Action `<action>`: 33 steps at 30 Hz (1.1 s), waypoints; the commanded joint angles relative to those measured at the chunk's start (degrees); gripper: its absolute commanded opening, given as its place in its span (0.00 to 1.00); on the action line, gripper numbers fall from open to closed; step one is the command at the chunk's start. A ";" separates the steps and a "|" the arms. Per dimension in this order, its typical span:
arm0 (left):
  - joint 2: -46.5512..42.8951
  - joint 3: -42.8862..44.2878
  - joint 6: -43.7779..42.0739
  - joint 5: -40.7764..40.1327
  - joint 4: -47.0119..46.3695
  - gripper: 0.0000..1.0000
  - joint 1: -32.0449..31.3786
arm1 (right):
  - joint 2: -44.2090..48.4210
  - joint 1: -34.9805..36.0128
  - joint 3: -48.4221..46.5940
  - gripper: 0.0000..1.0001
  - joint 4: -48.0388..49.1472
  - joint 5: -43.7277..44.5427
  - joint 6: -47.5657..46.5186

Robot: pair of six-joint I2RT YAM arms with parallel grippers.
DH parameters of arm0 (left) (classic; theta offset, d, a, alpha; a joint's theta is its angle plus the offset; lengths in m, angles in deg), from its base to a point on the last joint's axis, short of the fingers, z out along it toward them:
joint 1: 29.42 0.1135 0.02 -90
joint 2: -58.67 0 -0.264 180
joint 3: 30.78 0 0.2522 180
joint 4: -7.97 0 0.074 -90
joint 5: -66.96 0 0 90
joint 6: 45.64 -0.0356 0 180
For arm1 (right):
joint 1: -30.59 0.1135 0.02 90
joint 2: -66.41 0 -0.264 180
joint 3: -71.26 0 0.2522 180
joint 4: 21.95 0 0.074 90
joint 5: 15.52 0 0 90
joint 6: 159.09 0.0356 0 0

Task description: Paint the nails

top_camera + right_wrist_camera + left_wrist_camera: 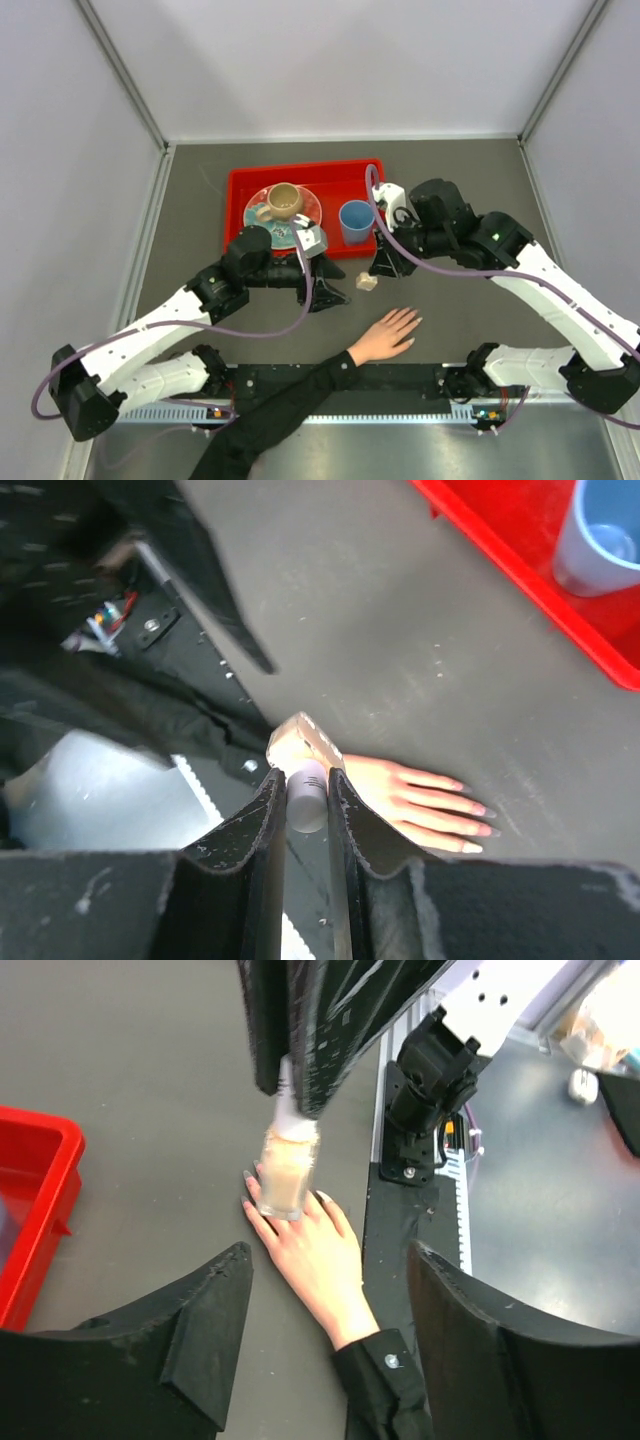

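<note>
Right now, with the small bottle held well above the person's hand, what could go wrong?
1. The right gripper pinches the bottle only by its thin white top, so the bottle may slip and fall onto the hand below it.
2. The left gripper is open and well above the hand. If it reaches for the bottle carelessly, it might pull the bottle loose.

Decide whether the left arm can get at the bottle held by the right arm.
Probably yes. The left fingers stand open facing the bottle, with nothing between them. The hand lies flat beyond it, and the right fingers grip only its cap.
</note>
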 commanded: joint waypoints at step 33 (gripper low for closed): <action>6.65 1.12 -1.20 6.21 -14.87 0.43 -0.19 | -0.32 0.06 -6.10 0.00 4.45 -6.18 5.02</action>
